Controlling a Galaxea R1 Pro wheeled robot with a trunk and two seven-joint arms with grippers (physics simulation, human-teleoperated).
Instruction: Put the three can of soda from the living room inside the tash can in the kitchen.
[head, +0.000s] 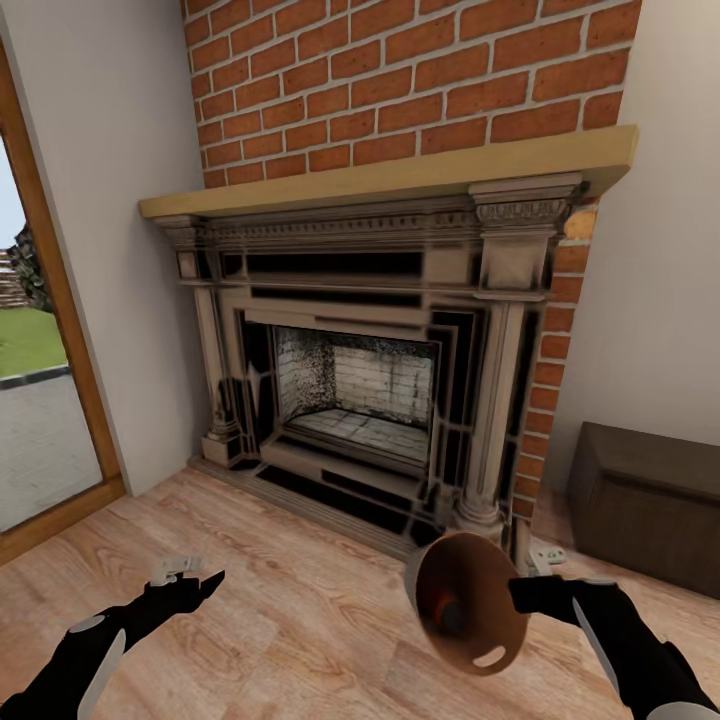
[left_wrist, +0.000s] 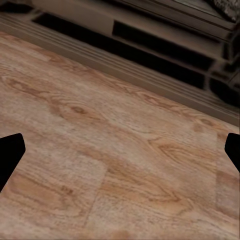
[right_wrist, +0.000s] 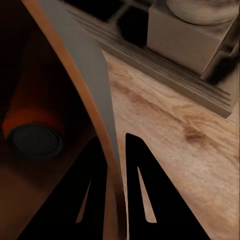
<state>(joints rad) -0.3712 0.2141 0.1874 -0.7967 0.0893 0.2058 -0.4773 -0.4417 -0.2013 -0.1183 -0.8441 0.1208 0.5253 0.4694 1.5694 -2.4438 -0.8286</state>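
In the head view, the right gripper (head: 522, 592) at lower right is pinching the rim of the trash can (head: 470, 600), which is tipping with its brown mouth toward the camera; an orange soda can (head: 440, 605) is lying inside. The left gripper (head: 200, 585) at lower left is hanging over bare plank floor (head: 300, 600) before the fireplace (head: 370, 370). In the left wrist view, its fingertips (left_wrist: 10, 155) are sitting at opposite edges, jaws wide and holding nothing. In the right wrist view, two dark fingers (right_wrist: 95, 195) are straddling the bin wall (right_wrist: 95, 85), with the orange can (right_wrist: 40, 110) lying on its side just inside, its dark end facing the camera.
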